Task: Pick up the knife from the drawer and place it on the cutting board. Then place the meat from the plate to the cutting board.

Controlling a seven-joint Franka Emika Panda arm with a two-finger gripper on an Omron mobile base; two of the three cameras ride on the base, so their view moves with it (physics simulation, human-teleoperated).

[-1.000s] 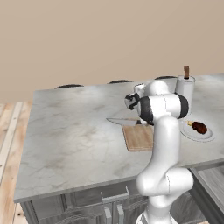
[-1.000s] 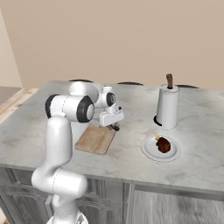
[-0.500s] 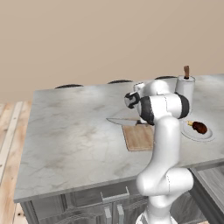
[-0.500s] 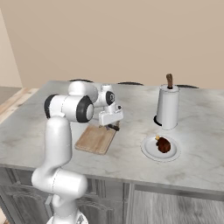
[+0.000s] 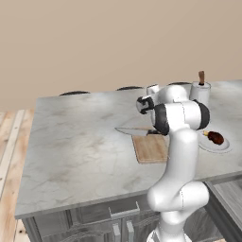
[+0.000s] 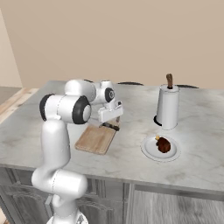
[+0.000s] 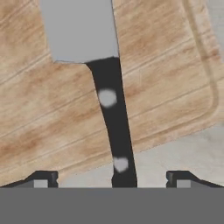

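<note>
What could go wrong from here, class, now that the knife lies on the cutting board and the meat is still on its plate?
1. The knife lies across the cutting board's edge, its blade out over the counter, so a nudge might slide it off.
2. The open tool straddles the handle; lifting crookedly could snag it.
3. The meat sits close to the tall white cylinder, which the arm might clip.

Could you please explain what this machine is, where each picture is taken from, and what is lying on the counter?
It is a white robot arm in a simulated kitchen. Two cameras sit behind it, left and right; the third looks along its end effector, whose fingers stand open, holding nothing. On the grey marble counter lies a light-brown wooden cutting board with a black-handled, silver-bladed knife resting on it, its blade overhanging the board's edge. Nearby, a round white plate carries dark reddish-brown meat.
</note>
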